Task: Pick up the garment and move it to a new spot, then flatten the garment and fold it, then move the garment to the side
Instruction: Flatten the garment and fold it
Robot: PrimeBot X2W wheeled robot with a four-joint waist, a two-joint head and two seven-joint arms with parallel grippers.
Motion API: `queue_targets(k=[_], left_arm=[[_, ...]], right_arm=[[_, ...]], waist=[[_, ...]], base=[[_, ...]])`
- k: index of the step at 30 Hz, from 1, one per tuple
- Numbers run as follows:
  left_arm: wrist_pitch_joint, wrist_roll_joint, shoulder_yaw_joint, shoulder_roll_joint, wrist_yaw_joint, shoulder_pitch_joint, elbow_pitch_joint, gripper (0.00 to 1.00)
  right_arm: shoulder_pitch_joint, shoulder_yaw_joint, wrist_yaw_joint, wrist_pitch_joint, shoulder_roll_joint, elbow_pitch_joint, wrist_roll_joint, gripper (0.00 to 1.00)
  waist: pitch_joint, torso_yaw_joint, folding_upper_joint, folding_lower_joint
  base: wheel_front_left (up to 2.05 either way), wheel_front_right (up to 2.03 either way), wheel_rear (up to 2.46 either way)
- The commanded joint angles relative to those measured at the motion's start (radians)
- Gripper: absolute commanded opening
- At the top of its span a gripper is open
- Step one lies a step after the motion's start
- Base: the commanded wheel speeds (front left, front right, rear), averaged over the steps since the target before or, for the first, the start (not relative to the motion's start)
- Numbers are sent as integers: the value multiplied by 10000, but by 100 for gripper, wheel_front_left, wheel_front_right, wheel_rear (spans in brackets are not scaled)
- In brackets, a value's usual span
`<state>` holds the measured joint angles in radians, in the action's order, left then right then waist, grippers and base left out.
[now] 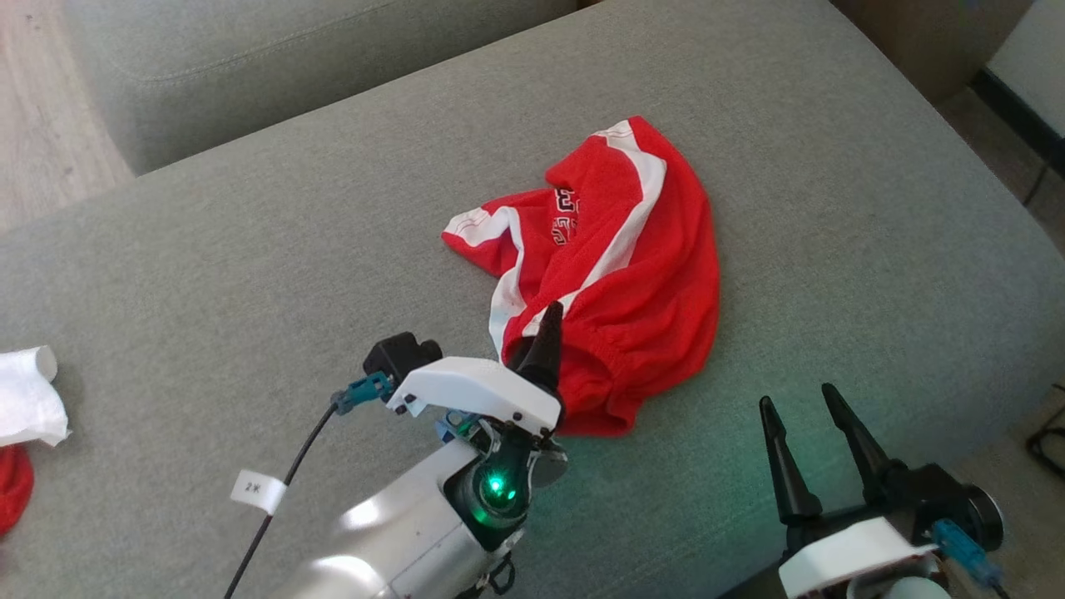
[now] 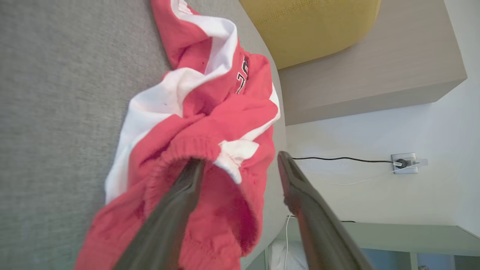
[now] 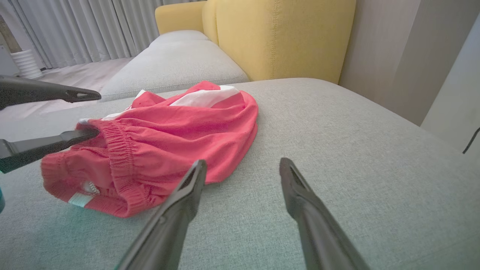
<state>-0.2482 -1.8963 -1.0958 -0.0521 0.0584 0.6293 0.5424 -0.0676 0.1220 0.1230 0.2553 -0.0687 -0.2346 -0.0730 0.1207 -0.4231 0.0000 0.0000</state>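
A red garment with white stripes (image 1: 641, 249) lies crumpled on the grey sofa cushion (image 1: 250, 274). My left gripper (image 1: 549, 320) is at its near edge, open. In the left wrist view the gripper (image 2: 240, 159) has one finger pushed against the elastic waistband of the garment (image 2: 210, 112), the other finger free in the air beside it. The right wrist view shows that lower finger (image 3: 75, 137) touching the waistband of the garment (image 3: 176, 127). My right gripper (image 1: 797, 398) hovers open over bare cushion, near the garment's right side, nothing between its fingers (image 3: 243, 162).
A white cloth (image 1: 29, 395) and a red item (image 1: 12, 487) lie at the cushion's far left edge. A second grey cushion (image 1: 250, 66) sits behind. A yellow backrest (image 3: 281, 37) rises beyond the garment. The cushion's edge drops off at the right.
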Motion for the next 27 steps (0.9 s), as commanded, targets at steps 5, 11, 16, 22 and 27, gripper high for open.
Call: queue_targets(k=[5,11,16,22,27], left_arm=[[-128,-145,194,18,-76,597,-6,46],[-133,-22,17,18,-66,696,125,0],[-134,759,-159,18,-317,967,395,0],[-134,6618,208,-30,175,1694,1159,0],[-135,10666,822,-630,626,1830,354,0]], right_arm=[[452,221,77,65,27,297,45,100],[599,367,77,65,55,286,18,100],[640,416,77,65,80,277,-12,100],[462,279,77,65,120,352,-61,100],[313,186,77,65,143,341,-84,100]], waist=[[40,87,0,0],[146,101,0,0],[112,122,0,0],[-120,519,0,0],[-464,1186,0,0]], base=[[0,0,0],[0,0,0],[0,0,0],[0,0,0],[0,0,0]])
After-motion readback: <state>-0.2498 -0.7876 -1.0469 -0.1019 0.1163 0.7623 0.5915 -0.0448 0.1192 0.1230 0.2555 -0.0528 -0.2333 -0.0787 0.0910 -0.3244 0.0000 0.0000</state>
